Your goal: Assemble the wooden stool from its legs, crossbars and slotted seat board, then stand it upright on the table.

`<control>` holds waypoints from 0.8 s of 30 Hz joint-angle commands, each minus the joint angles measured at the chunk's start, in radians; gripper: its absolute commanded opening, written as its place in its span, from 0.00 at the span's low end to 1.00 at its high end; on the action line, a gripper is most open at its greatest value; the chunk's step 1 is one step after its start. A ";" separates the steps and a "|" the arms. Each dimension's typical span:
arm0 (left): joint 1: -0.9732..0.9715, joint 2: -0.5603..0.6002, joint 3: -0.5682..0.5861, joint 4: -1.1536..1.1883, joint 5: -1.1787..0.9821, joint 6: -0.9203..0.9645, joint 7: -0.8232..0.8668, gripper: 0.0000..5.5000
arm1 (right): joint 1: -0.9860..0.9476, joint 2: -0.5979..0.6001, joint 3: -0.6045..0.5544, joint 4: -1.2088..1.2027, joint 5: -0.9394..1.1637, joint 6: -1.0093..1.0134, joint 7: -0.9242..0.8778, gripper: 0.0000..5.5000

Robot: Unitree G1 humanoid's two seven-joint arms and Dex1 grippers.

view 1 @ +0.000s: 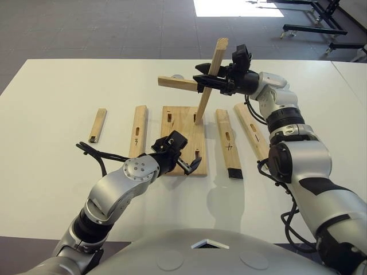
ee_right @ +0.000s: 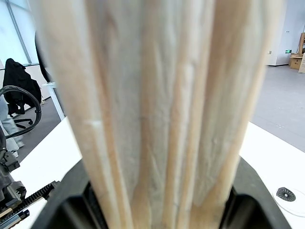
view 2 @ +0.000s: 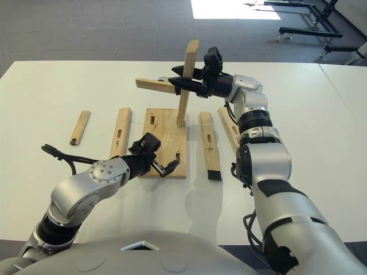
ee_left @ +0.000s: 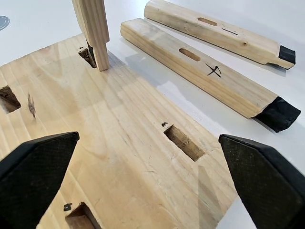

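Observation:
The slotted seat board (view 1: 182, 127) lies flat mid-table. One wooden leg (view 1: 207, 91) stands tilted with its foot just beside the board's far right slot, and a crossbar (view 1: 176, 83) sticks out of it to the left. My right gripper (view 1: 202, 78) is shut on this leg near its middle; the leg (ee_right: 157, 109) sits between the black fingers in the right wrist view. My left gripper (view 1: 192, 166) hovers open over the board's near right corner, holding nothing. Its black fingertips (ee_left: 38, 162) flank an empty slot (ee_left: 183, 142).
Two loose legs (view 1: 229, 143) (view 1: 250, 129) with black ends lie right of the board, and another leg (view 1: 138, 130) lies to its left. A short crossbar (view 1: 98, 124) lies farther left. The white table (view 1: 51, 103) is bare on the left side and at the near edge.

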 commanded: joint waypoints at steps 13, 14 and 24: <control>-0.101 -0.012 -0.132 0.108 0.197 -0.010 0.056 0.98 | -0.099 0.022 -0.050 0.072 -0.017 -0.049 -0.061 0.38; -0.108 -0.016 -0.146 0.129 0.219 -0.019 0.060 0.98 | -0.100 0.025 -0.052 0.070 -0.016 -0.048 -0.061 0.38; -0.089 0.089 -0.297 0.147 0.380 -0.071 -0.005 0.98 | -0.089 0.029 -0.058 0.056 -0.017 -0.045 -0.062 0.38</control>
